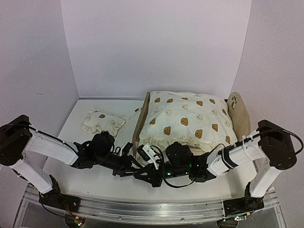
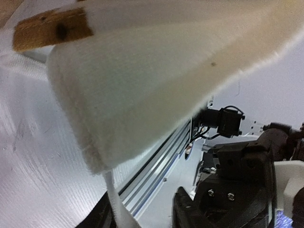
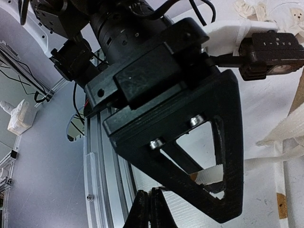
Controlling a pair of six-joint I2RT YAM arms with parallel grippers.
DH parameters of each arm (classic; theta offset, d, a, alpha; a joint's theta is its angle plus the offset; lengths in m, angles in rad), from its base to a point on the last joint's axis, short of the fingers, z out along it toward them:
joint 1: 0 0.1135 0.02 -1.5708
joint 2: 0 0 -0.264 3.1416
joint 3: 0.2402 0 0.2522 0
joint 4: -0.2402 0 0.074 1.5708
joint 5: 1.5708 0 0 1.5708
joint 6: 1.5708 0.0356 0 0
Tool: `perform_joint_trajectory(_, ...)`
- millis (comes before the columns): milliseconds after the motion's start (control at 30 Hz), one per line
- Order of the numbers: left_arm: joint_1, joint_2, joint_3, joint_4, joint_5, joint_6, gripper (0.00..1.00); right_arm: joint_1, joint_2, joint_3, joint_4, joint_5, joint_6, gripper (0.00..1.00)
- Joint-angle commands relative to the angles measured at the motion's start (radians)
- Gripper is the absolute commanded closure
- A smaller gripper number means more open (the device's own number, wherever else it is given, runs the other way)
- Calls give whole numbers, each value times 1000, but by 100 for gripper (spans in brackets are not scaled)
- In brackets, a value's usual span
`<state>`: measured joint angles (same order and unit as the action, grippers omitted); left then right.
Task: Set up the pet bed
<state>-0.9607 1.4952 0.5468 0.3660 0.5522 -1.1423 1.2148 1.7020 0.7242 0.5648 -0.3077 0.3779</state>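
Top view: the bed sits just beyond both end effectors. Its rounded wooden headboard with the paw cutout is far off to their right, and a plump bear-print cushion fills it. My left end effector and right end effector crowd together at the bed's near left corner, low over the tabletop. A small matching pillow lies well beyond the left one, apart from the bed.

Left wrist: a cream, felt-like face of the cushion hangs right in front of the lens. A raw wooden corner of the bed shows up and to the left, and a narrow flat tie drops toward me. The left end effector stands partly open, but I cannot tell whether it has hold of the tie.

Right wrist: the right end effector is pressed fully together at the bottom, with nothing visible in it. Directly ahead looms the left end effector's black triangular finger, a white strip showing through its cutout. A ribbed aluminium rail runs to the left.

I judge the step to be securing a cushion tie to the frame. To do it well I'd close on the flat strip itself, not the floppy cushion edge. I'd pull gently so the soft fabric doesn't drag the light frame, and mind the tight clearance between the two end effectors.
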Motion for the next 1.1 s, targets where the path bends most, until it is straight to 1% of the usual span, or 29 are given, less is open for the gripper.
perform_joint_trajectory(0,9,-8,-30,59,19,13,73,9,11,73,12,-14,-22,100)
perform_joint_trajectory(67,10,-20,-48,45,7,45,86,9,-9,103,-107,17,-18,99)
perform_joint_trajectory(100,9,-24,-51,34,3,60,91,9,-26,120,-195,56,-11,89)
perform_joint_trajectory(133,10,-25,-54,20,-6,76,94,9,-45,154,-295,119,5,76)
perform_joint_trajectory(233,10,-24,-48,-28,-24,117,100,4,-76,267,-656,384,93,41)
perform_joint_trajectory(267,10,-23,-44,-50,-28,132,100,-1,-71,303,-727,423,125,33)
perform_joint_trajectory(300,9,-25,-41,-67,-34,145,100,-5,-63,332,-767,452,160,26)
perform_joint_trajectory(433,8,-57,-26,-139,-57,190,100,-14,-3,417,-790,558,259,17)
perform_joint_trajectory(600,8,-83,19,-258,-113,251,100,-23,128,552,-804,612,304,16)
perform_joint_trajectory(667,8,-87,29,-271,-115,263,100,-23,167,587,-810,622,299,19)
perform_joint_trajectory(767,8,-92,31,-272,-118,266,100,-23,190,603,-812,619,288,39)
perform_joint_trajectory(833,8,-93,31,-272,-119,265,100,-23,196,592,-812,632,285,56)
perform_joint_trajectory(900,8,-95,33,-272,-120,268,100,-24,203,574,-812,664,273,77)
perform_joint_trajectory(967,8,-101,33,-277,-123,269,100,-27,199,561,-812,677,247,95)
perform_joint_trajectory(1000,8,-102,32,-282,-124,272,100,-27,190,551,-812,690,234,100)
perform_joint_trajectory(1067,8,-102,31,-292,-127,278,100,-27,155,529,-833,703,207,100)
